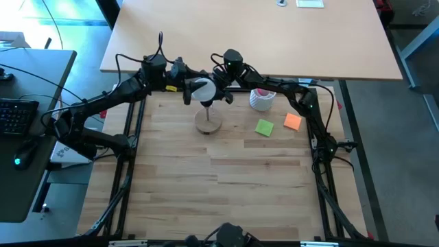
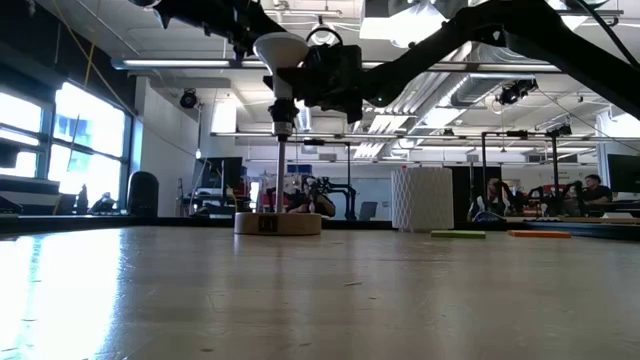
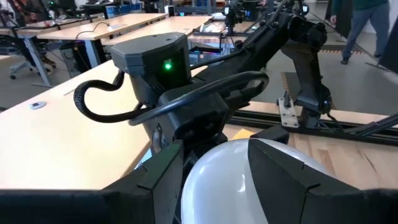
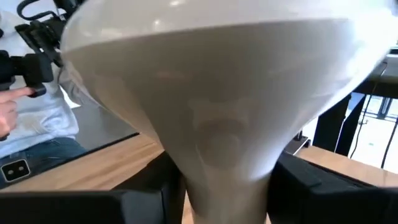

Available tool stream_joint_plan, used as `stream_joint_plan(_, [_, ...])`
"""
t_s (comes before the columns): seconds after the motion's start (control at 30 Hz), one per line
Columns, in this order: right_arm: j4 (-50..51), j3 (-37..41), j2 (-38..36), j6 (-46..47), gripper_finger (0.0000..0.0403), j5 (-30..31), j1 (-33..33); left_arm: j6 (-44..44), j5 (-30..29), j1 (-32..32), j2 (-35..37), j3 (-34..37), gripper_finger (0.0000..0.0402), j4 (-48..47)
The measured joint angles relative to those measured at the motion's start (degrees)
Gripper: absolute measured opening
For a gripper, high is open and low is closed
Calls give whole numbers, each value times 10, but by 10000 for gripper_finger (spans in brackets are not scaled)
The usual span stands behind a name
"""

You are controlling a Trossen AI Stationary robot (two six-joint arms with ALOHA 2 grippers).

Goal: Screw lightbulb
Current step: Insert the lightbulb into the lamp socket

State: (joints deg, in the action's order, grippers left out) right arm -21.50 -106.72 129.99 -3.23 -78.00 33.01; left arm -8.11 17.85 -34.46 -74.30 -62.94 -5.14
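The lightbulb [image 1: 201, 90] hung over the socket [image 1: 208, 122] at the bench's far middle. The left tool [image 3: 214, 171] clasped its globe; the right tool [image 4: 227, 186] pinched its neck. A tilted base risked cross-threading, and opposed pulls could crack the glass.

White bulb [image 1: 202, 90], frosted round globe tapering to a narrower neck. Upright, globe on top, neck pointing down, as the low view [image 2: 279, 52] shows. Raised well above the desk [image 1: 226, 178], over its far middle part. Smooth, glossy on the dome in the left wrist view [image 3: 231, 180]; wide globe narrowing sharply to the neck in the right wrist view [image 4: 224, 118]. Flanked by dark jaws at both globe and neck.
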Motion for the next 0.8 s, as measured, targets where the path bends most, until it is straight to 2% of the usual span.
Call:
stream_joint_plan(0.23, [3, 0, 0, 46, 156, 16, 9, -30, -12, 0, 27, 2, 174, -25])
stream_joint_plan(0.4, [6, 0, 0, 49, 153, 52, 14, -49, -39, 1, 68, 5, 174, -78])
stream_joint_plan(0.5, [7, 0, 0, 47, 149, 63, 16, -55, -44, 1, 93, 36, 174, -76])
stream_joint_plan(0.63, [11, 1, 0, 51, 141, 66, 18, -44, -56, 0, 134, 128, 174, 6])
stream_joint_plan(0.8, [7, 1, 0, 65, 129, 94, 23, -15, -92, 1, 192, 264, 174, 177])
